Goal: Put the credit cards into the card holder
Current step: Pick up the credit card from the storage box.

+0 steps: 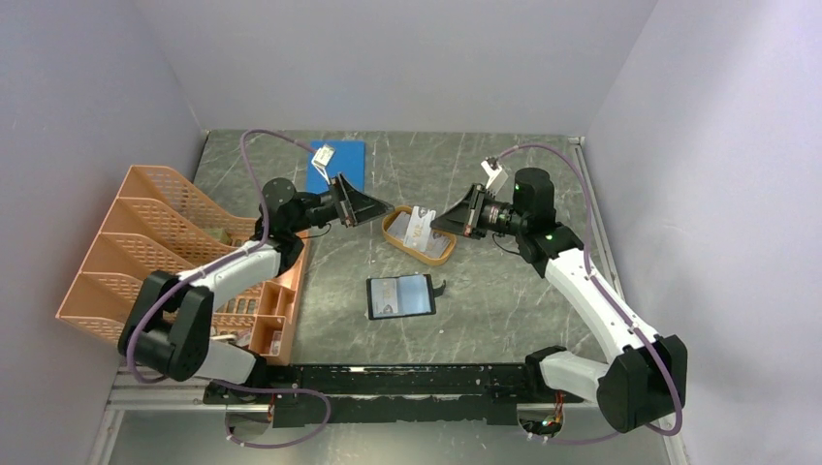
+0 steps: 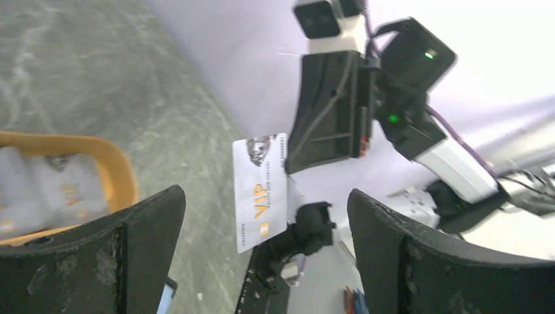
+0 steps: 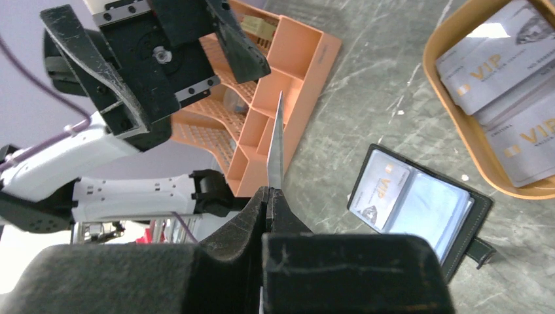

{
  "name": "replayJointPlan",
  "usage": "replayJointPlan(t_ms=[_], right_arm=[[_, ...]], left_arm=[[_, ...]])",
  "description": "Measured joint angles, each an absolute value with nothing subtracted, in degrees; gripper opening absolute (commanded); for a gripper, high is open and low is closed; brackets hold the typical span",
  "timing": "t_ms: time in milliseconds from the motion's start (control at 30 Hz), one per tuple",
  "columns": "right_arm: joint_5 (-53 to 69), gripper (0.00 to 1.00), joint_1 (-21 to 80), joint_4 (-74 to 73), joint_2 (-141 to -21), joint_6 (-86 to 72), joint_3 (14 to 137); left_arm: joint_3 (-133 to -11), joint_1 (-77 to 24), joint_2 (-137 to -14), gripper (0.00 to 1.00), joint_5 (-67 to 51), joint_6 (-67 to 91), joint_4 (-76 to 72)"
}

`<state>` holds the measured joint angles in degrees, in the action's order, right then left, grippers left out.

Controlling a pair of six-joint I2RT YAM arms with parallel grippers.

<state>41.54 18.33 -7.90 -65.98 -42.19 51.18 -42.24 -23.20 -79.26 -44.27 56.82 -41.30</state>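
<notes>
One card (image 2: 260, 190), pinched only by one end in the right hand (image 3: 267, 195) at centre frame, may twist or slip before reaching the open holder (image 1: 400, 295) just below; left hand (image 1: 381, 207) spread.

A dark grey-green worktop (image 1: 523, 300), marbled and streaked with pale scratches, fills the middle of the top view. Plain pale lilac-grey walls close it in: a left wall (image 1: 78, 97), a back wall (image 1: 397, 58) and a right wall (image 1: 717, 145). A metal strip (image 1: 601, 237) edges the worktop's right side. The light is soft and even, the shadows faint.
</notes>
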Motion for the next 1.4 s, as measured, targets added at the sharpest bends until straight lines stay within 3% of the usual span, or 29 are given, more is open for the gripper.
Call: replayJointPlan(t_ms=[233, 567, 733, 1033, 1133, 1167, 1267, 1400], right_arm=[[45.28, 0.00, 18.33, -6.63, -65.28, -43.07, 51.22], [47.86, 0.00, 18.33, -5.02, -65.14, -44.25, 51.44], [49.21, 0.00, 18.33, -3.92, -65.14, -44.88, 51.44], [51.77, 0.00, 18.33, -2.44, -64.97, -45.47, 51.44], [52.27, 0.00, 18.33, -2.15, -64.77, -45.65, 51.42], [52.27, 0.04, 18.33, -2.04, -64.64, -45.69, 51.40], [52.25, 0.32, 18.33, -1.34, -63.92, -46.26, 51.09], [52.58, 0.40, 18.33, 1.26, -61.95, -47.09, 49.91]], left_arm=[[-40.95, -23.68, -87.02, 0.96, -52.90, 71.48, -63.79], [-42.37, -27.14, -88.29, 0.84, -55.81, 68.25, -59.94], [-43.35, -29.12, -88.18, 0.65, -56.34, 65.78, -57.54], [-43.20, -29.63, -90.59, 0.06, -57.32, 73.03, -66.54], [-42.98, -29.87, -92.09, 0.05, -57.54, 76.16, -69.54], [-42.98, -29.93, -92.40, 0.05, -57.54, 77.06, -70.35], [-42.96, -30.04, -92.44, 0.05, -57.52, 78.89, -72.16], [-42.44, -30.22, -92.03, 0.05, -57.10, 79.37, -72.55]])
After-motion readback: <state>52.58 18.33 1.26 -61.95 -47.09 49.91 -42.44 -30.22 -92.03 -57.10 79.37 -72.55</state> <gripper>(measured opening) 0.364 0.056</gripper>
